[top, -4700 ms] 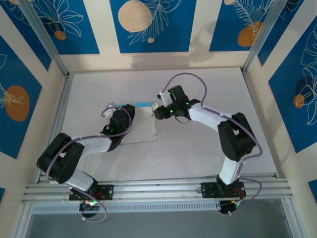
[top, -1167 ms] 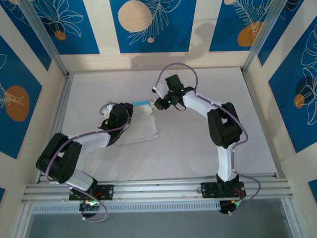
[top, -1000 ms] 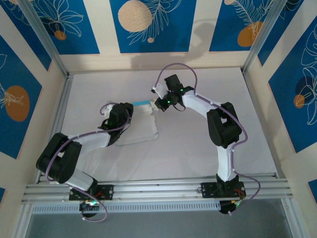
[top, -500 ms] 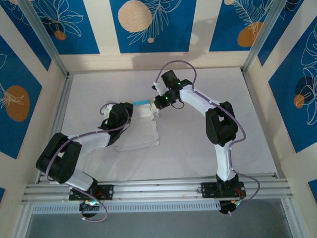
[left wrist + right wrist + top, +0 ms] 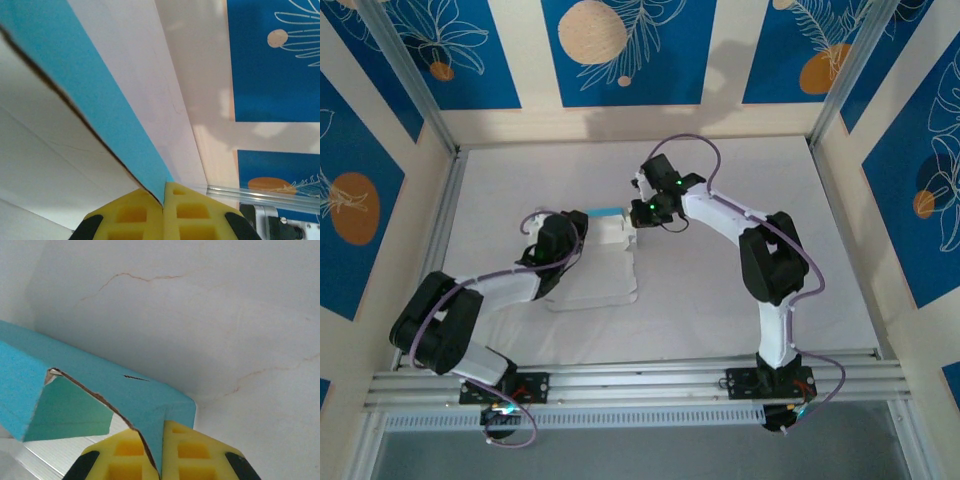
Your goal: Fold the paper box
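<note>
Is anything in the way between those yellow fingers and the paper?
Nothing visible. The left fingers and the right fingers are each pinched shut on an edge of the paper box.

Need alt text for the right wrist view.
The right gripper, with yellow fingers, is shut on the edge of a light-blue flap of the paper box, which runs up and to the left. Behind it lies the white table, marked with thin brownish lines.
</note>
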